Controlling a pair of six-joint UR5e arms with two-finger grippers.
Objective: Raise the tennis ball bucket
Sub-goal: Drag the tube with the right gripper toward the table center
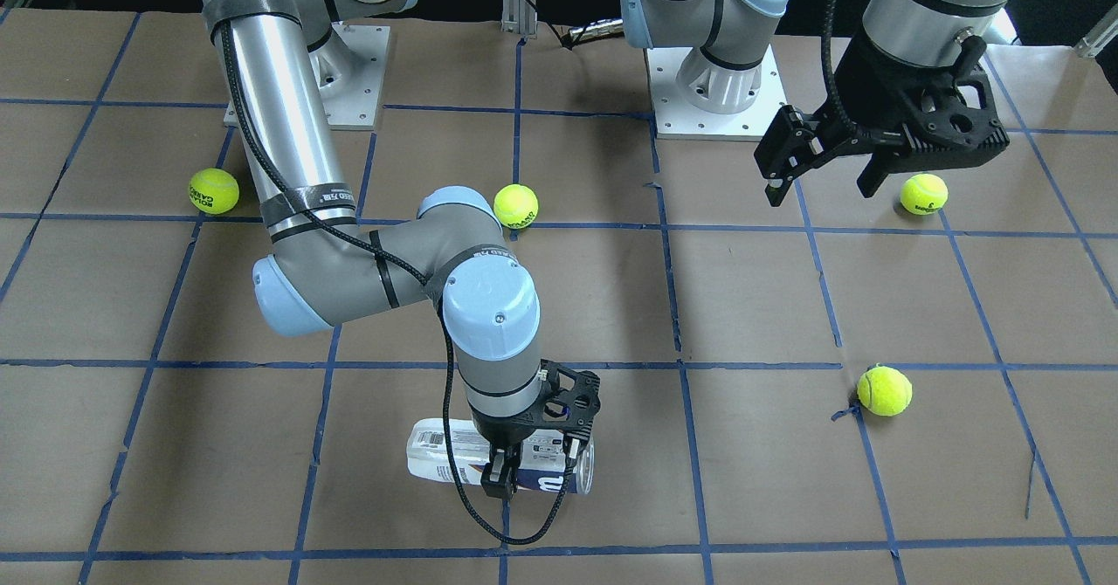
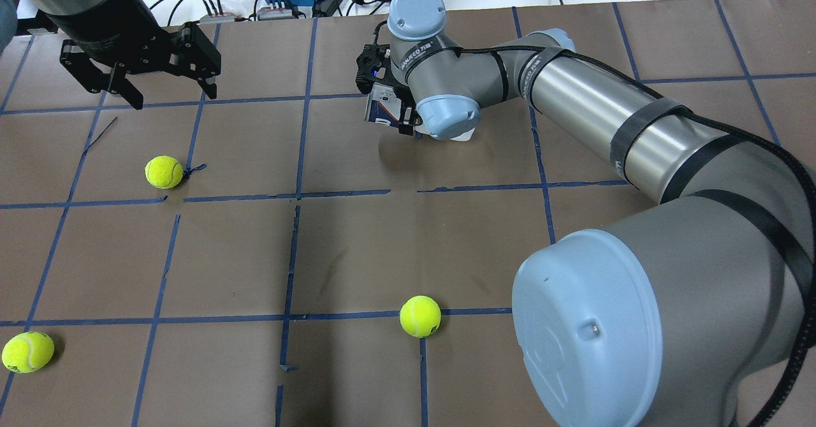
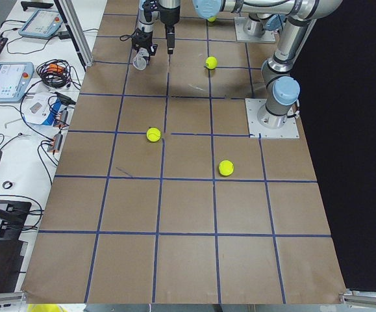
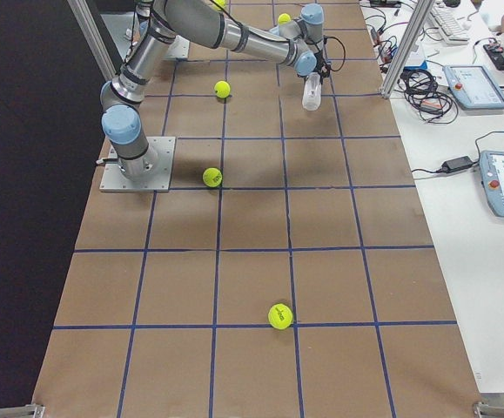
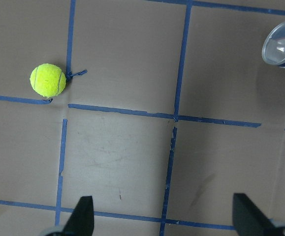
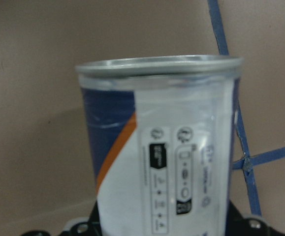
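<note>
Right gripper (image 1: pixel 534 463) is clamped across the middle of the tennis ball bucket (image 1: pixel 441 456), one finger on each side. The bucket is held sideways, silver rim end sticking out past the fingers. The wrist view shows the navy, white and orange label. It looks raised off the table (image 1: pixel 786 480), its shadow lying apart from it in the overhead view. Nearest tennis ball (image 1: pixel 515 206) sits well behind this gripper, toward the robot base, and another ball (image 1: pixel 214 190) lies farther out beyond the arm. Left gripper (image 1: pixel 825 185) hovers with jaws spread wide, holding nothing. One ball (image 1: pixel 924 194) is just beside it, and another (image 1: pixel 884 390) lies ahead of it, apart.
</note>
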